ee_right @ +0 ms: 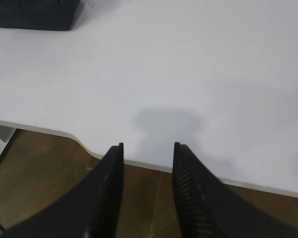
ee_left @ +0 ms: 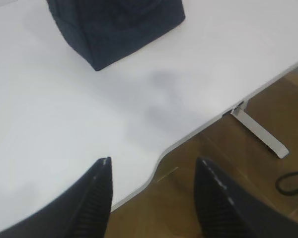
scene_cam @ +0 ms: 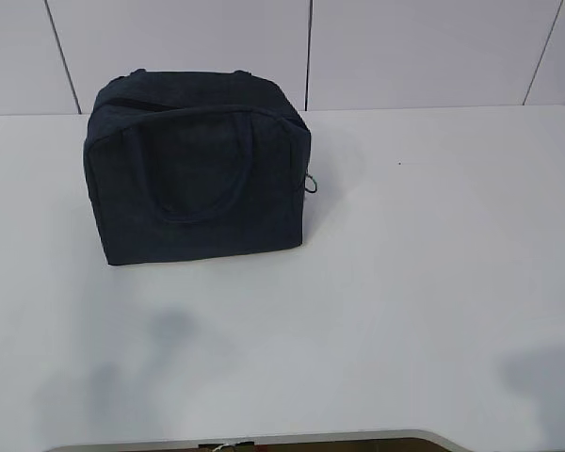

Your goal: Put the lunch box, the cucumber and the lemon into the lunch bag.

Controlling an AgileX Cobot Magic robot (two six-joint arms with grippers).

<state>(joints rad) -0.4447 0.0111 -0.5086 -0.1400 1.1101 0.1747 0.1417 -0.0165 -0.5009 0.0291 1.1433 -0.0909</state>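
White table point(scene_cam: 405, 282), wood floor point(ee_right: 39, 168) below, panelled wall behind; bag point(scene_cam: 198, 169) back-left, zipped. Left gripper point(ee_left: 154, 171) and right gripper point(ee_right: 148, 148) both spread, empty.

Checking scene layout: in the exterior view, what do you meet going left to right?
Lunch bag → dark ring pull on its right side → bare white table. No lunch box, cucumber or lemon in sight.

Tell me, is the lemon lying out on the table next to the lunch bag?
No, in the exterior view only the lunch bag stands on the white table, with no lemon beside it.
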